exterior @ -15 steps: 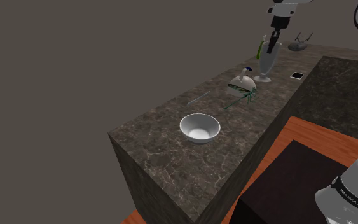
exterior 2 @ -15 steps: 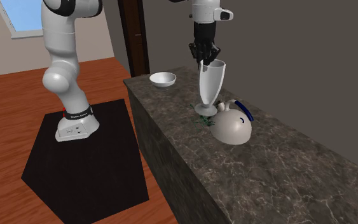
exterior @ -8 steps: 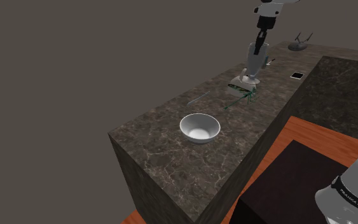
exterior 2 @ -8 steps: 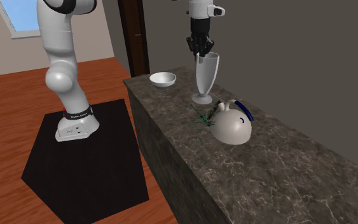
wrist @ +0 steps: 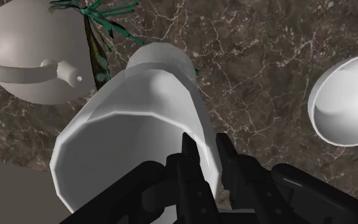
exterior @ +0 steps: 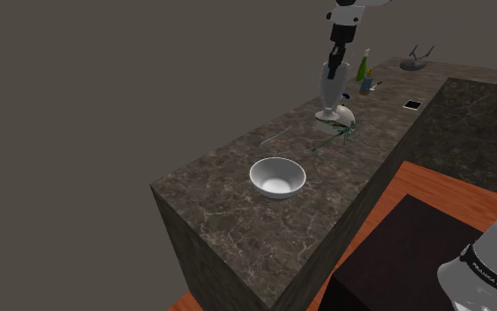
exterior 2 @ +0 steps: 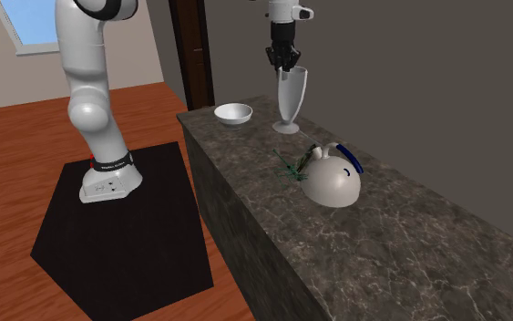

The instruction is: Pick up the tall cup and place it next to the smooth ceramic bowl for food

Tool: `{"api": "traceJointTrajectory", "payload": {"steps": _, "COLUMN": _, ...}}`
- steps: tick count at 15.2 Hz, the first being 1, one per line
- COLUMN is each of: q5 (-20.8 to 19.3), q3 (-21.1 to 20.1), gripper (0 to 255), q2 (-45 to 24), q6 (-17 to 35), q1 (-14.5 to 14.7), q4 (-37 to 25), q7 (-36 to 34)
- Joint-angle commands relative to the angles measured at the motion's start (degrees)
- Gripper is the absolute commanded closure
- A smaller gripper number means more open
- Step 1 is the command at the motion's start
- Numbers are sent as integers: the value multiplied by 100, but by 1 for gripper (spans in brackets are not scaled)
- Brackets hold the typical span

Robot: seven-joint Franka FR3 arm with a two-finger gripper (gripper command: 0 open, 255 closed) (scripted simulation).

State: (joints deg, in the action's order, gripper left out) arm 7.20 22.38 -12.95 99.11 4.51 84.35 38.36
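A tall white footed cup (exterior: 329, 92) hangs upright above the dark marbled counter (exterior: 220, 205), and my black gripper (exterior: 335, 64) is shut on its rim from above. In the second exterior view the cup (exterior 2: 289, 97) hangs under the gripper (exterior 2: 286, 62), between the white bowl (exterior 2: 233, 113) and the white teapot (exterior 2: 333, 179). In the wrist view the gripper (wrist: 204, 141) pinches the cup's wall (wrist: 133, 121), one finger inside and one outside. The smooth white bowl (exterior: 277, 177) sits nearer the counter's front end and is empty; it also shows beside the cup as the bowl (wrist: 349, 98).
The round teapot (wrist: 25, 44) with a blue-tipped handle stands to one side of the cup, beside a green sprig (exterior 2: 291, 165). A thin rod (exterior: 276, 137) lies on the counter. A green bottle (exterior: 364, 65) and small blue item (exterior: 367, 86) stand farther back. A raised counter block (exterior: 476, 124) lies at the shoulder view's right.
The gripper has carried the cup up off the counter and toward the bowl, to the shoulder view's left. The green bottle behind it has come into sight.
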Motion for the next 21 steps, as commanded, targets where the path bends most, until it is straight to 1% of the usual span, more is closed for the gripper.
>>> {"api": "traceJointTrajectory", "payload": {"steps": 1, "q5": -17, "q3": -91, "gripper": 255, "q2": -39, "q6": 1, "q1": 153, "q4": -60, "q7": -260}}
{"api": "traceJointTrajectory", "payload": {"steps": 7, "q5": -4, "q3": -348, "gripper": 255, "q2": -382, "q6": -116, "q1": 550, "q4": -547, "q7": -953}}
{"api": "traceJointTrajectory", "payload": {"steps": 13, "q5": 55, "q3": -571, "gripper": 255, "q2": -971, "q6": -377, "q1": 891, "q4": -1416, "q7": -1598}}
{"api": "traceJointTrajectory", "payload": {"steps": 16, "q5": 102, "q3": -672, "gripper": 255, "q2": -1387, "q6": -595, "q1": 1030, "q4": -2059, "q7": -1908}}
{"api": "traceJointTrajectory", "payload": {"steps": 18, "q5": 140, "q3": -738, "gripper": 255, "q2": -1734, "q6": -795, "q1": 1102, "q4": -2612, "q7": -2114}}
{"api": "traceJointTrajectory", "payload": {"steps": 20, "q5": 190, "q3": -805, "gripper": 255, "q2": -2174, "q6": -1071, "q1": 1148, "q4": -3336, "q7": -2323}}
{"api": "traceJointTrajectory", "payload": {"steps": 21, "q5": 220, "q3": -842, "gripper": 255, "q2": -2445, "q6": -1253, "q1": 1152, "q4": -3795, "q7": -2428}}
